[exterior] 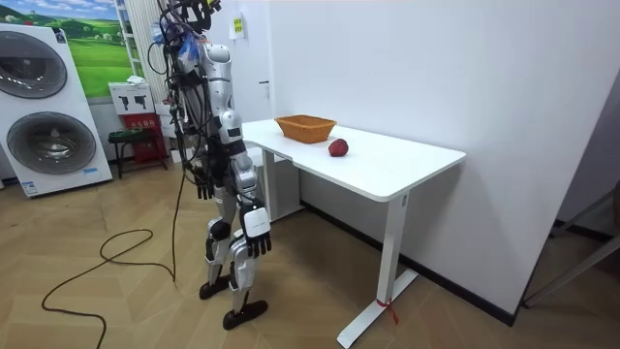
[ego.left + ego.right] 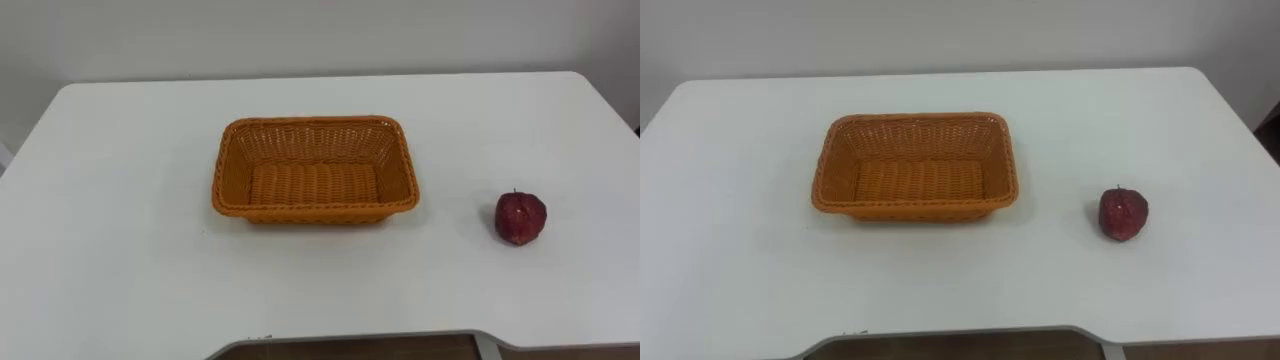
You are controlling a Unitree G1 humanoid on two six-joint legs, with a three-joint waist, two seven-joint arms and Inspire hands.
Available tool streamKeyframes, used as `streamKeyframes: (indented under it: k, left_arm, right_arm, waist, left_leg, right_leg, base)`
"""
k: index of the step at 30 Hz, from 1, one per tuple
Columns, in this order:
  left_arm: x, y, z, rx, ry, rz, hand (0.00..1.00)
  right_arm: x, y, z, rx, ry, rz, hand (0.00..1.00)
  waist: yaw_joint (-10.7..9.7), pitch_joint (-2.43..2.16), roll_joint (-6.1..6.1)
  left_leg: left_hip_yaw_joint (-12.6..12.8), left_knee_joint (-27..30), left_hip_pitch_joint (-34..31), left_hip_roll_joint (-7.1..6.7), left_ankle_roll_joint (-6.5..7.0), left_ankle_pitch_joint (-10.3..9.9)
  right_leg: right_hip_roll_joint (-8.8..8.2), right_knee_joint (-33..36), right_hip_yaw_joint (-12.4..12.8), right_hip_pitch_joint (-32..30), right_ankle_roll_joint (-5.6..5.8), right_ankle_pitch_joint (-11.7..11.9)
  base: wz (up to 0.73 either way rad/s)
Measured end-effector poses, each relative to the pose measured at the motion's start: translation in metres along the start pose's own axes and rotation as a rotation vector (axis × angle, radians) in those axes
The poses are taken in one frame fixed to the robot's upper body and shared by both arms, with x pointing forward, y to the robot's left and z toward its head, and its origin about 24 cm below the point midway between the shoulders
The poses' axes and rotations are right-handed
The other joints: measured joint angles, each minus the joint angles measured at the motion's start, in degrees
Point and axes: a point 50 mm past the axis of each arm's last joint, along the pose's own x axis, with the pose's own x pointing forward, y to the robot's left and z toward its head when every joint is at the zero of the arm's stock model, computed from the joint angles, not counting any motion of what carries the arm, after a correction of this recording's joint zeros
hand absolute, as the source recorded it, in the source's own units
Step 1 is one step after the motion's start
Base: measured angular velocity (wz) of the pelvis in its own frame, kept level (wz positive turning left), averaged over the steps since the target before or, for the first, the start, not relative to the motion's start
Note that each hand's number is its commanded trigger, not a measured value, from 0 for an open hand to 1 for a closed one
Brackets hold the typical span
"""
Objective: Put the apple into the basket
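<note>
A dark red apple stands on the white table, to the right of an orange wicker basket that is empty. In the room view the apple lies a little nearer the camera than the basket. I stand upright at the table's long edge, facing it. My right hand hangs by my thigh below table height, fingers relaxed. My left hand hangs on my far side, fingers loose. Both hands hold nothing.
The table stands against a white wall. Washing machines and a small stool stand behind me at the room view's left. The wood floor spreads around me.
</note>
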Motion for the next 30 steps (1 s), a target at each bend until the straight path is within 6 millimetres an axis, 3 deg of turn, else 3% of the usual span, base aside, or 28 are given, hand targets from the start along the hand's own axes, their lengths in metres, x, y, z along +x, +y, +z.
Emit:
streamKeyframes:
  k: [10,14,16,18,21,30]
  left_arm:
    - [0.000,0.000,0.001,-0.002,-0.001,0.003,0.00]
    - [0.000,0.001,0.001,-0.033,-0.005,0.044,0.00]
    - [0.000,0.004,-0.004,-0.070,-0.003,0.061,0.00]
    - [-0.001,0.010,-0.007,-0.177,-0.015,0.094,0.00]
    - [-0.002,0.019,-0.008,-0.275,-0.040,0.137,0.00]
    - [-0.005,0.033,-0.010,-0.352,-0.077,0.188,0.00]
  right_arm:
    - [0.000,0.000,-0.002,0.062,0.004,-0.008,0.00]
    - [0.000,-0.001,-0.006,0.438,0.020,-0.029,0.00]
    - [-0.001,-0.005,0.001,0.657,-0.012,-0.031,0.00]
    - [-0.002,-0.017,0.016,0.974,-0.082,-0.046,0.00]
    - [-0.007,-0.035,0.033,1.294,-0.155,-0.084,0.00]
    - [-0.022,-0.074,0.064,1.770,-0.199,-0.231,0.00]
  waist:
    - [0.1,-0.01,0.03]
    - [-0.2,0.01,-0.02]
    - [-1.2,0.00,-0.04]
    - [-2.3,-0.01,-0.10]
    - [-3.4,-0.04,-0.27]
    - [-4.8,-0.37,-1.06]
  left_leg:
    - [0.0,0.0,-0.1,0.01,0.00,0.0]
    - [0.3,-0.1,-0.1,0.07,0.00,0.0]
    - [0.3,-0.1,0.0,0.04,0.00,0.0]
    - [0.4,-0.1,0.2,-0.02,0.01,0.0]
    - [0.7,-0.2,0.6,-0.02,0.02,0.0]
    - [1.5,0.0,-0.4,-0.01,0.03,0.0]
  right_leg:
    - [0.00,0.1,0.0,-0.2,0.00,0.0]
    - [0.10,0.2,0.3,-0.4,-0.03,0.0]
    - [0.06,0.1,0.3,-0.3,-0.03,0.0]
    - [0.04,0.1,0.5,-0.2,-0.02,0.0]
    - [0.07,0.1,0.8,0.0,0.00,0.0]
    - [0.10,1.1,1.6,-1.7,0.05,0.0]
  base:
    - [0.00]
    - [-0.02]
    - [0.00]
    - [-0.03]
    - [-0.04]
    - [-0.04]
